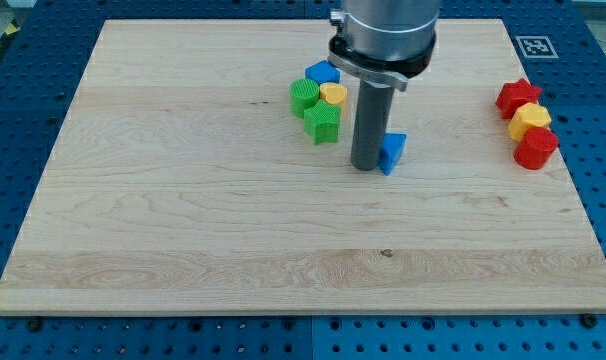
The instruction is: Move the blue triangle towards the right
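The blue triangle (393, 152) lies on the wooden board (183, 220) a little right of the middle, toward the view's top. My tip (366, 166) stands on the board right against the triangle's left side, partly covering it. The rod rises from there to the arm's grey housing at the view's top.
A cluster sits left of the rod: a blue block (323, 73), a green round block (304, 96), a yellow heart-like block (333, 94) and a green star-like block (322, 123). At the right edge stand a red star (518, 97), a yellow block (530, 120) and a red block (535, 148).
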Tool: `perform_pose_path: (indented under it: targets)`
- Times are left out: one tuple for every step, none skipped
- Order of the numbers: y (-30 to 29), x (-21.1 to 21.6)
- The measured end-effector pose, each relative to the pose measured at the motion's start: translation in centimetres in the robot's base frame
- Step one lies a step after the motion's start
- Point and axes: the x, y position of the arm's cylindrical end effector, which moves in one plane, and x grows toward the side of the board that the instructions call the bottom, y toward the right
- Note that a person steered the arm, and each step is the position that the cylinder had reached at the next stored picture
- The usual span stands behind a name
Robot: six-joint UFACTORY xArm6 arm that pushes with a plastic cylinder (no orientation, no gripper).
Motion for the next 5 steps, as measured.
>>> perform_pose_path:
  targets:
    - [0.1,-0.5]
    - [0.1,-3.3]
    - [1.4,-3.4]
    - [3.3,-3.4]
    - [3.3,-3.4]
